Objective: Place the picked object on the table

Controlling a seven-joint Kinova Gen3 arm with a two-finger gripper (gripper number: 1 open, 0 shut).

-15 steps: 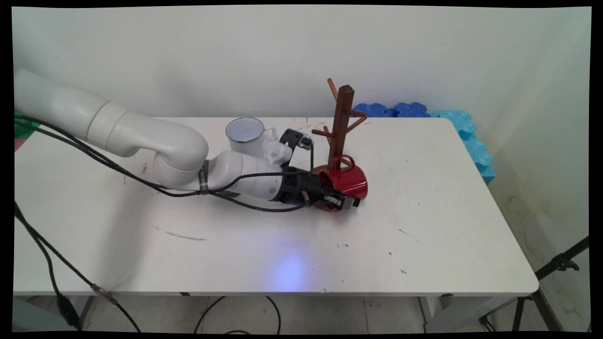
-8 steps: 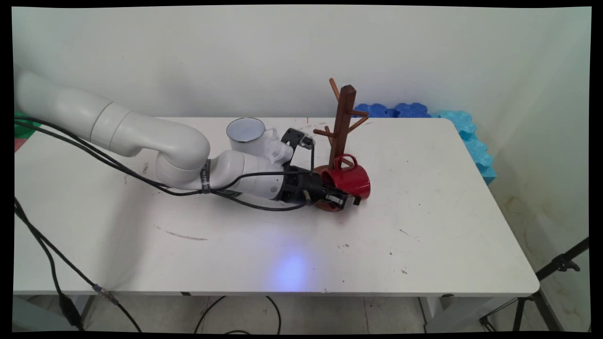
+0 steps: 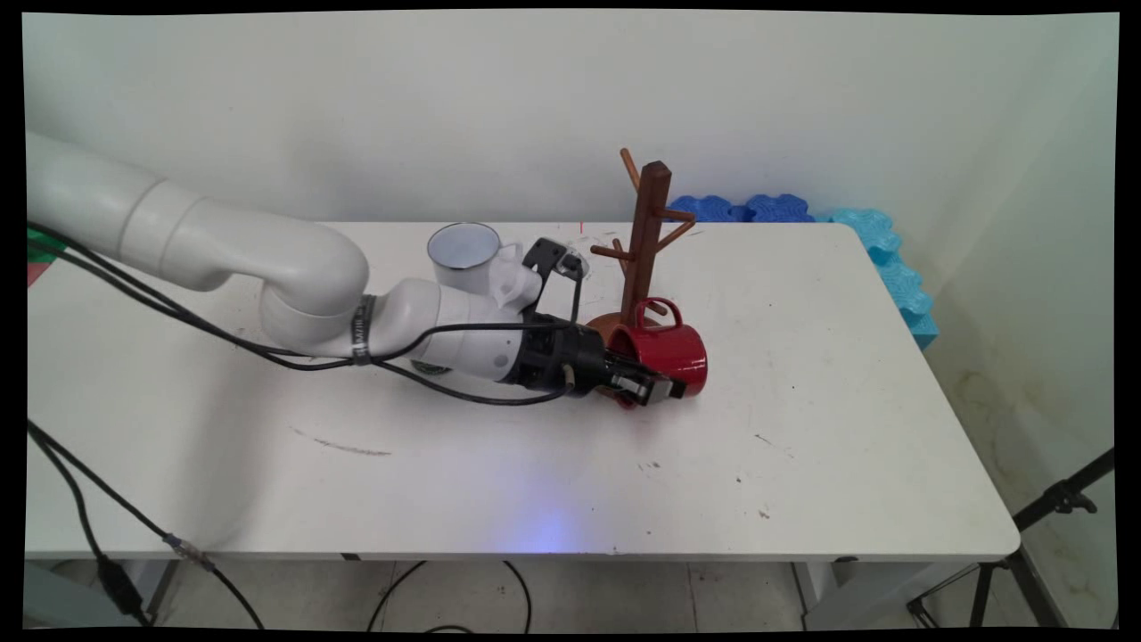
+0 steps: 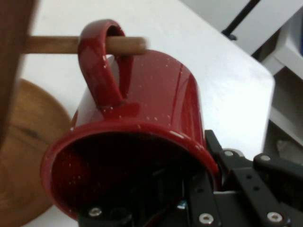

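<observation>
The black two-finger end effector (image 3: 660, 389) is gripping the rim of the glossy red enamel mug (image 3: 669, 349), one finger inside the mouth and one outside the wall. The mug is lying on its side, low over the white table (image 3: 847, 428). In the hand view its handle (image 4: 102, 66) is looped over a peg (image 4: 85, 45) of the brown wooden mug tree (image 3: 644, 241). Beyond, a white enamel mug (image 3: 463, 252) is standing upright.

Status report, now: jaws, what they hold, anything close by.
Gripper shut on red mug, one finger inside the rim. Mug handle hooked over a peg of the wooden mug tree. White mug stands behind the arm.
</observation>
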